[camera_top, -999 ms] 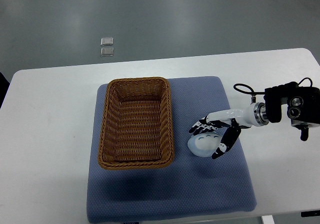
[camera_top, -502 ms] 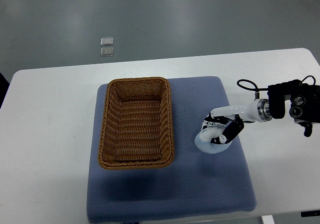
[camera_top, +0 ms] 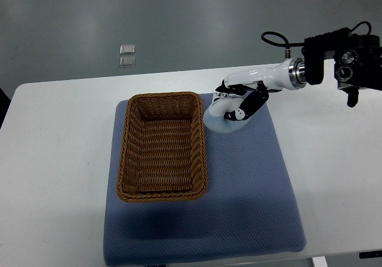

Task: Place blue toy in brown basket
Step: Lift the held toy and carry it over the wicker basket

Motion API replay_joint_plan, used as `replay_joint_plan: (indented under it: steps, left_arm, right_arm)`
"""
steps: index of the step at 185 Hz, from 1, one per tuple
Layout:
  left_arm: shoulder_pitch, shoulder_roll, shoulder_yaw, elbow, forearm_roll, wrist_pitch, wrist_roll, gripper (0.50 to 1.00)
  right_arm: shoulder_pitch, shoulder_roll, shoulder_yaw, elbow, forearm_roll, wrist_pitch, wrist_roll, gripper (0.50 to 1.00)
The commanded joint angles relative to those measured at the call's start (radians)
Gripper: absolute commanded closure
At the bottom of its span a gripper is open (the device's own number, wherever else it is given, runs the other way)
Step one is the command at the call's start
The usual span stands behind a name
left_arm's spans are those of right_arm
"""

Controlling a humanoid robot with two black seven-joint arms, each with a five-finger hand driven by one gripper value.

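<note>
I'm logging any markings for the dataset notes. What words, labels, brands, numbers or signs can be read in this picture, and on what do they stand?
None: no text can be read.
Wicker basket: no label shows.
Blue toy, held in the right robot hand: only small dark dots, no letters.
Black wrist housing: no print can be made out.
Blue mat and white table: plain.

Single steep overhead view from robot's side, table [camera_top: 59, 135] filling frame, floor [camera_top: 179, 16] beyond
</note>
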Motion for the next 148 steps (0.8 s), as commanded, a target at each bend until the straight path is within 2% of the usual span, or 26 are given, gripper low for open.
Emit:
replay_joint_plan:
  steps: [1, 36, 71, 112, 133, 148]
  left_arm:
    - [-0.001, 0.000, 0.000, 0.002, 0.000, 0.000, 0.000, 0.500]
    - [-0.006, 0.000, 0.000, 0.002, 0.000, 0.000, 0.000, 0.500]
    - [-0.006, 0.000, 0.000, 0.002, 0.000, 0.000, 0.000, 0.500]
    - [-0.006, 0.000, 0.000, 0.000, 0.000, 0.000, 0.000, 0.500]
    - [-0.006, 0.000, 0.000, 0.000, 0.000, 0.000, 0.000, 0.500]
    - [-0.006, 0.000, 0.000, 0.000, 0.000, 0.000, 0.000, 0.500]
  right_arm:
    - [0.008, 0.109, -0.004, -0.083, 0.005, -0.006, -0.001, 0.965]
    - [-0.001, 0.325, -0.005, -0.248, 0.003, -0.022, -0.001, 0.963]
    - [-0.036, 0.472, -0.028, -0.382, -0.007, -0.046, -0.001, 0.957]
    - [-0.110, 0.557, -0.033, -0.479, -0.016, -0.071, -0.001, 0.951]
    - [-0.128, 0.562, -0.033, -0.491, -0.016, -0.092, -0.001, 0.946]
    - [-0.141, 0.562, -0.033, -0.504, -0.018, -0.098, -0.001, 0.926]
